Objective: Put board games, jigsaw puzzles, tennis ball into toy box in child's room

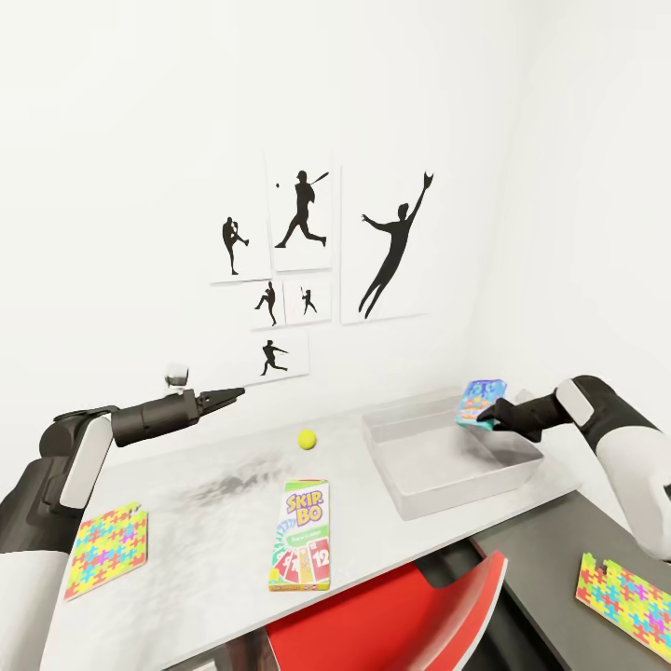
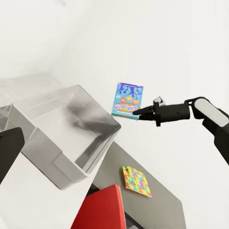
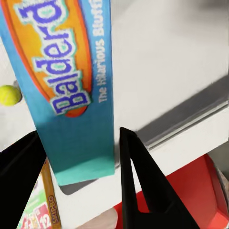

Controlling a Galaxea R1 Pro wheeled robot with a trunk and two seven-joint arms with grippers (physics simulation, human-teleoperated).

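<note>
While above toy box, blue board game sits between right fingers.

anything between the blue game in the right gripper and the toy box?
Nothing visible. The right gripper holds the blue board game above the toy box's right rim, and the bin's open interior below looks empty.

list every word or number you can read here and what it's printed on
"SKIP-BO", with numbers "1" and "12": green board game lying on the table.
"Balderd…" (cut off) and "The Hilarious Bluff…": blue board game held in the right pincer.
Smaller print on both boxes: too small to read.
</note>
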